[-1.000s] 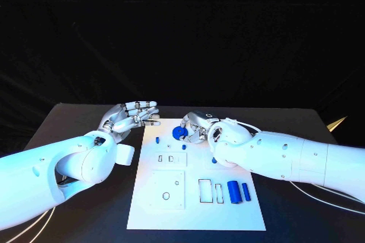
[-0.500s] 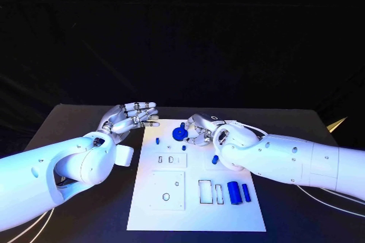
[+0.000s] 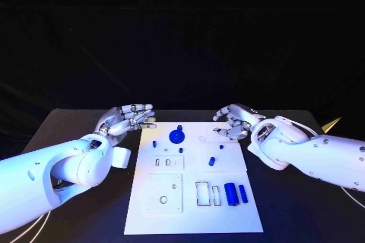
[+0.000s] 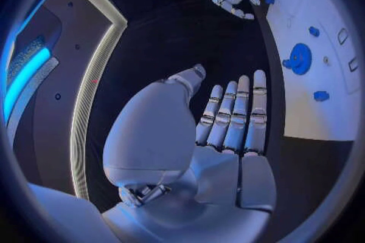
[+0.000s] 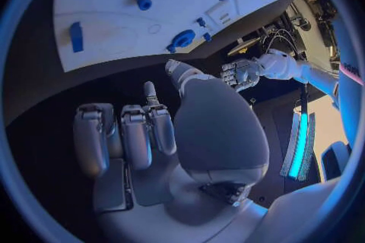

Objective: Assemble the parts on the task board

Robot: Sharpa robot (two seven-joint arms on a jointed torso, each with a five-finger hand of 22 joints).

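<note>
- Right hand (image 3: 234,122) hangs above the far right corner of the board (image 3: 194,222), fingers curled partway in, holding nothing and touching no part. Its wrist view confirms bare fingers (image 5: 137,133) over dark table.
- Left hand (image 3: 129,119) hovers just off the board's far left edge, fingers straight, close together and empty, palm turned toward the board; its wrist view shows the same flat hand (image 4: 228,127).
- Near edge of the board: 2 blue cylinders (image 3: 236,193) lie side by side next to 2 narrow slots, unseated. A square plate with an oval hole (image 3: 164,199) sits to their left.
- Mid board: a short blue peg (image 3: 212,161) lies loose on the right; 2 small slots sit on the left.
- Far end: a blue round part (image 3: 176,134) stands near the middle, apart from both hands, with small blue pegs (image 3: 154,144) beside it. Whether it is fully seated cannot be told.
- Judgement: most parts are not yet assembled.
- Risk 1: the loose cylinders and peg may roll if an arm brushes them on a reach to the near edge.
- Risk 2: the right hand's half-curled fingers could knock the round part or nearby pegs on descent unless they spread first.
- Risk 3: a cylinder gripped off-centre may jam at its slot and shift the board.
</note>
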